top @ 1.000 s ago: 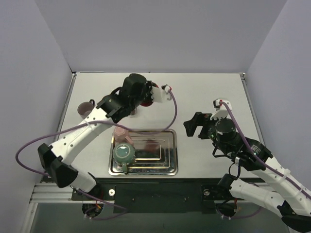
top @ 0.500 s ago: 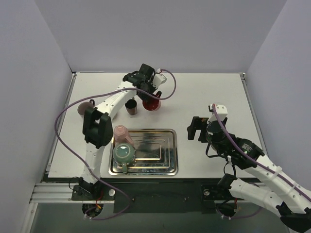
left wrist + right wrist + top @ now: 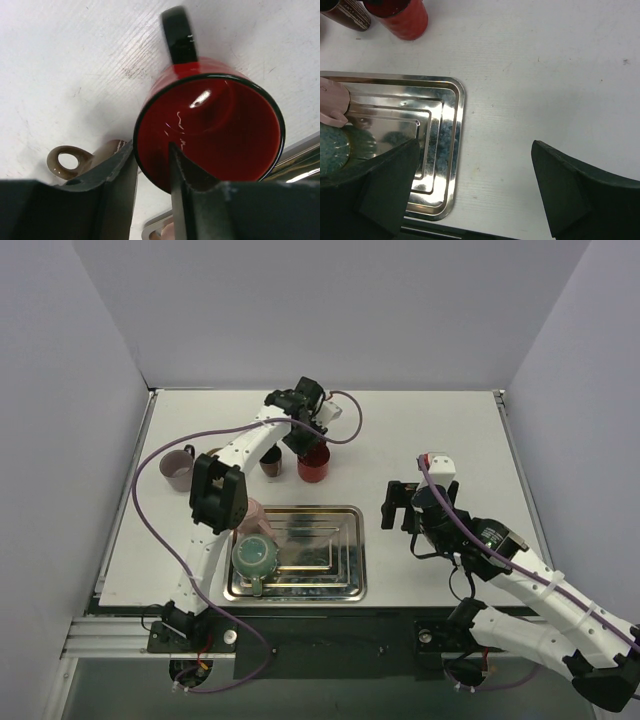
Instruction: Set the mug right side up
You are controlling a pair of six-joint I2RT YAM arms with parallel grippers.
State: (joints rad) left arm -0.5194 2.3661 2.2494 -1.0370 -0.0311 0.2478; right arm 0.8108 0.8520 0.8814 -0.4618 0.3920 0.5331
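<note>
Straddling the rim: left gripper (image 3: pixel 150 149) at the red mug (image 3: pixel 210 130), mouth up.
Red mug stands just beyond the tray's (image 3: pixel 352 570) far edge, opening to the sky, handle pointing away from the tray, and a brown mug (image 3: pixel 70 162) sits just beside it. One left finger is inside the wall and one outside; whether the pinch is tight, I cannot tell. The left arm is right on it, so the release looks like a straight lift up along the mug's axis. The right gripper (image 3: pixel 475 147) hovers spread and empty off the tray's right side, well apart.
</note>
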